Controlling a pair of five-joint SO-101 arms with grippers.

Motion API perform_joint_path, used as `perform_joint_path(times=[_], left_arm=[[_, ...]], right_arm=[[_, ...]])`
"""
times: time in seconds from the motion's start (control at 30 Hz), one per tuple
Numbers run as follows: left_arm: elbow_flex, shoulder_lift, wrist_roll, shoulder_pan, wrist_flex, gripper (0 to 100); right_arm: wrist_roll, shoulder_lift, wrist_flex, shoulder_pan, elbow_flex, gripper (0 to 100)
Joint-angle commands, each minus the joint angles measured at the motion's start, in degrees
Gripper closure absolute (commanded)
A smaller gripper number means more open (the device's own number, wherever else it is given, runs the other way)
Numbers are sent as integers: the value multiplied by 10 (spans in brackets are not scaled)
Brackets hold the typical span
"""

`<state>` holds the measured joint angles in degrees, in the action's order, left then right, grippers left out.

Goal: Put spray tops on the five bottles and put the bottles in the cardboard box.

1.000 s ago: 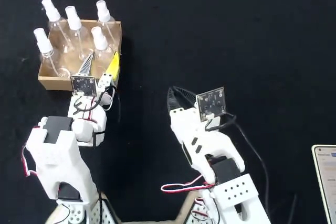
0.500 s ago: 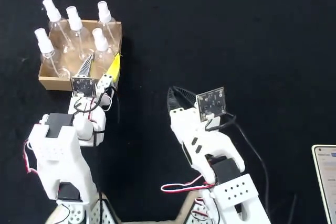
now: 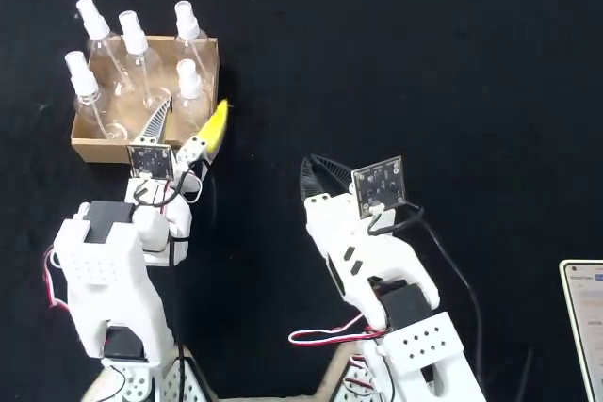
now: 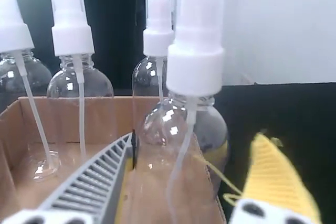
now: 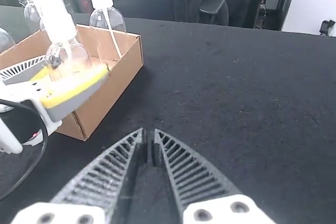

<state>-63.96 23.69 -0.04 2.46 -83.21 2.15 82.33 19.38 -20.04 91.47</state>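
On the black table [image 3: 424, 72], five capped bottles [image 3: 132, 40] are seen in the box [image 3: 94, 149] at ten o'clock. The left gripper [image 3: 193, 105] is spread open and the right gripper [image 3: 316, 163] is closed on nothing. Only the left gripper's withdrawal is judged outstanding.

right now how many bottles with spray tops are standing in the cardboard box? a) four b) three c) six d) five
d: the high view shows five bottles, each with a white spray top, standing upright inside the cardboard box.
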Motion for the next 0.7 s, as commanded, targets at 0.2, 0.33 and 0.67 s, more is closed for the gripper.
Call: perform_joint_path(times=[0.2, 0.33, 0.67], left_arm=[[-10, -7, 4, -6, -15, 640], [-24, -8, 4, -4, -58, 640], [-77, -8, 0, 3, -115, 640]], right_arm=[[-5, 9, -18, -3, -7, 983], [-5, 9, -18, -3, -7, 983], [-5, 9, -18, -2, -6, 983]])
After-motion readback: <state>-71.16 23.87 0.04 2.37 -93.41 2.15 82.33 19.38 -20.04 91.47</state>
